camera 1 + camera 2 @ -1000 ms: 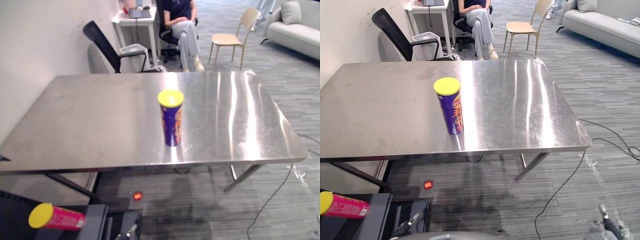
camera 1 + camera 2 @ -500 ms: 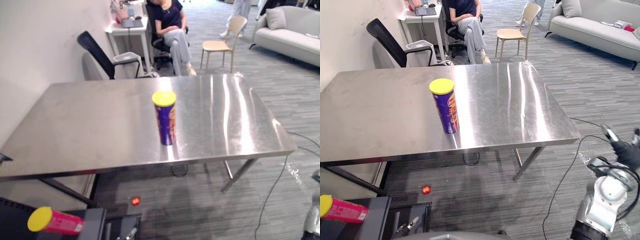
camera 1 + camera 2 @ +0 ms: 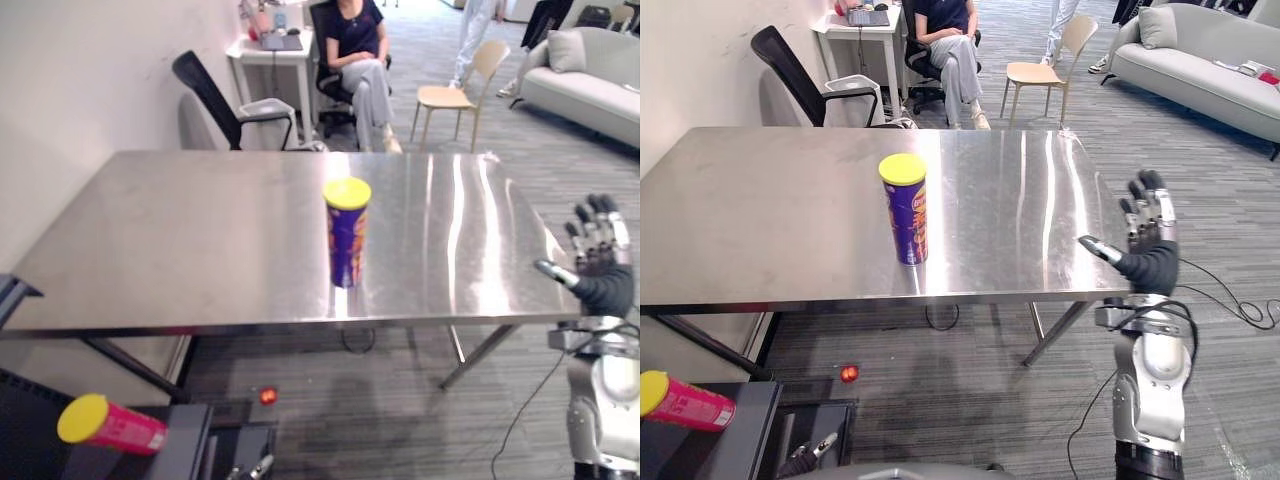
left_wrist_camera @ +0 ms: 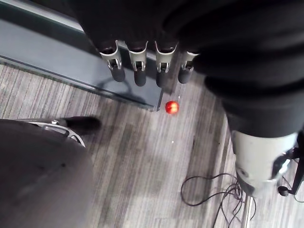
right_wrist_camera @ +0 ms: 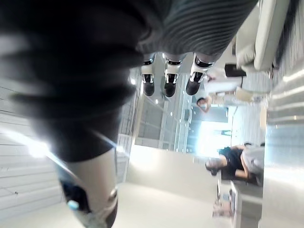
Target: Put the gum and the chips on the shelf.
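Note:
A purple chips can (image 3: pixel 346 235) with a yellow lid stands upright near the middle of the steel table (image 3: pixel 180 250). A pink tube (image 3: pixel 105 425) with a yellow cap lies on its side on the dark shelf (image 3: pixel 185 440) at the lower left. My right hand (image 3: pixel 1148 245) is raised beside the table's right front corner, open, fingers straight up and holding nothing, well right of the can. In the left wrist view my left hand (image 4: pixel 138 71) hangs over the floor, fingers straight and empty.
A small red object (image 3: pixel 267 396) lies on the floor under the table's front edge. Behind the table stand a black office chair (image 3: pixel 205 95), a seated person (image 3: pixel 360 50) at a white desk, a wooden chair (image 3: pixel 455 90) and a sofa (image 3: pixel 590 70).
My right hand has risen from the lower right up beside the table's right front corner. The camera has shifted; the can and the pink tube stay in place.

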Motion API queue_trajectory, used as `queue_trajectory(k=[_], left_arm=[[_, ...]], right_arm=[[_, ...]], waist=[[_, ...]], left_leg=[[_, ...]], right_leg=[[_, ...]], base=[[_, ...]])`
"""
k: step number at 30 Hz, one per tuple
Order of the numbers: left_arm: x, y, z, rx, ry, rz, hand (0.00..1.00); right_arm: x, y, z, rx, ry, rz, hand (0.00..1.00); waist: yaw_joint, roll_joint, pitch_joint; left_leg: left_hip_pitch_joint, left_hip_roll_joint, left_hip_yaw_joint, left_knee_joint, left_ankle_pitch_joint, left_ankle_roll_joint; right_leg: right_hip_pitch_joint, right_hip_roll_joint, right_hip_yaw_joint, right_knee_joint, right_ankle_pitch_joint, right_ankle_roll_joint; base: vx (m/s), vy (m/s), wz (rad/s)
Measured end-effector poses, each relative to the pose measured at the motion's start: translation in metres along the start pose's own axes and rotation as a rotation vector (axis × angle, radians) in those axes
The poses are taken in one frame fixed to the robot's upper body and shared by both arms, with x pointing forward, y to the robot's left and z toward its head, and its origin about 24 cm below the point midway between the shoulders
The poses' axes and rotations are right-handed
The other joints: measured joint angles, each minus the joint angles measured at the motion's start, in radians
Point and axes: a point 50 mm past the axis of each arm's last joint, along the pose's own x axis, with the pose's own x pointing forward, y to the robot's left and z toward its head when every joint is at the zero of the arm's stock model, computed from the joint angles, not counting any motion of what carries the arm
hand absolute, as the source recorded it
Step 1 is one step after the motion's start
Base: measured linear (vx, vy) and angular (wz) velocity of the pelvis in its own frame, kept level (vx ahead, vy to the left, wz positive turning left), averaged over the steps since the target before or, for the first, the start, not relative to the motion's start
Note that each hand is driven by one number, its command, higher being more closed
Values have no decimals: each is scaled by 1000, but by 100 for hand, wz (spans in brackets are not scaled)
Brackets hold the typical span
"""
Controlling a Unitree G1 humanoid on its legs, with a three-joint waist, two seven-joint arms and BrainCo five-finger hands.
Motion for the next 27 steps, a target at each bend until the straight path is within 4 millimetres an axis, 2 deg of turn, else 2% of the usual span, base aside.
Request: queue_trajectory(k=[5,10,12,27], left_arm=[[-1,2,-8,9,34,6,0],[-1,2,-8,8,36,7,0],[-1,2,-9,8,40,8,0],[-1,2,-7,4,42,23,0]], right_arm=[[3,32,-8,87,26,149,0],[19,58,-17,149,46,242,0],[24,68,-23,162,74,272,0],[53,86,-54,163,213,268,0]], waist=[[25,-2,9],[30,-2,33],[45,1,41],[64,0,90]], left_leg=[[-2,-1,-10,0,5,3],[-5,-1,-31,0,14,4],[-6,-2,-34,0,15,5],[-21,-3,-81,0,26,5]], right_leg=[[3,0,-11,-1,0,0],[13,0,-32,-4,0,0],[14,0,-34,-4,0,0],[32,1,-82,-15,0,0]], base=[[-18,-17,5],[-25,-25,12],[0,0,0],[0,-15,9]])
